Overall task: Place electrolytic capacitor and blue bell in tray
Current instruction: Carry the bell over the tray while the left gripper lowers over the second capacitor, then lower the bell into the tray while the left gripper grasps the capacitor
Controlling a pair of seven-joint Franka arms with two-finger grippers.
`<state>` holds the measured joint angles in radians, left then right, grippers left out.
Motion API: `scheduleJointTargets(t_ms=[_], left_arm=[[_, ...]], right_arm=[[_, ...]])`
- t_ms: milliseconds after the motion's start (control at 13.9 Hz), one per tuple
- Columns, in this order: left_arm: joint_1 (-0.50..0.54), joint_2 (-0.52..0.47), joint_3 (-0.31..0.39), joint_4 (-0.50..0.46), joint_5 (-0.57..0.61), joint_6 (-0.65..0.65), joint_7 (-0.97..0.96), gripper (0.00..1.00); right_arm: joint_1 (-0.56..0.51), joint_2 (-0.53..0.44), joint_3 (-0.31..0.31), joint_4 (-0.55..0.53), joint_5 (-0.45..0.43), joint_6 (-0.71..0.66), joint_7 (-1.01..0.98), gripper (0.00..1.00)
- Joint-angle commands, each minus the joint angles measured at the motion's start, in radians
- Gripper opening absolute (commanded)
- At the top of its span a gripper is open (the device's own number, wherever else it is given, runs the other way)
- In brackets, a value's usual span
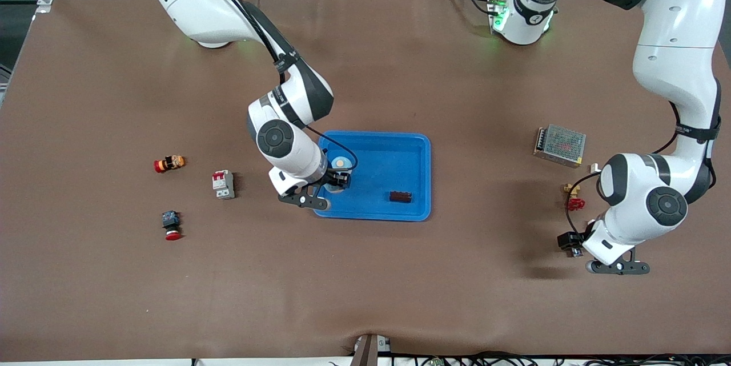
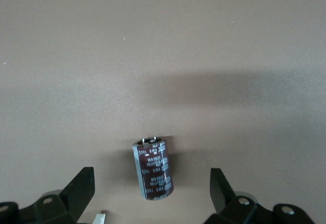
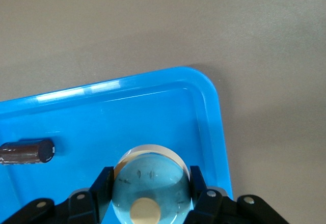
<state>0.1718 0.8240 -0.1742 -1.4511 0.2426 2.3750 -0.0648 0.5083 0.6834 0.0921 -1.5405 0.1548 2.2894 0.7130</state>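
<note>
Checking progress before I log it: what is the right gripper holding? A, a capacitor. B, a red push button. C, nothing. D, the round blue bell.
D: the right gripper is shut on the blue bell over the tray, as the right wrist view shows.

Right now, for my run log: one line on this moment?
right hand: shut on bell, over tray | left hand: open over capacitor on table

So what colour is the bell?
Pale blue bell with a cream button on top; clearest in the right wrist view.
</note>
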Motion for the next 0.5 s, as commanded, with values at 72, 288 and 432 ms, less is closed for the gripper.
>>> scheduleJointTargets(t_ms=[72, 288, 432], left_arm=[[0.002, 0.052, 0.001, 0.070, -0.002, 0.007, 0.017, 1.00], [0.002, 0.079, 0.001, 0.077, -0.002, 0.029, 0.002, 1.00], [0.002, 0.086, 0.001, 0.077, -0.002, 0.035, -0.001, 1.00]], right_arm=[[0.012, 0.036, -0.006, 0.014, -0.003, 0.048, 0.011, 0.56], [0.015, 0.056, -0.006, 0.014, -0.003, 0.076, 0.011, 0.56], [0.024, 0.071, -0.006, 0.013, -0.003, 0.099, 0.013, 0.56]])
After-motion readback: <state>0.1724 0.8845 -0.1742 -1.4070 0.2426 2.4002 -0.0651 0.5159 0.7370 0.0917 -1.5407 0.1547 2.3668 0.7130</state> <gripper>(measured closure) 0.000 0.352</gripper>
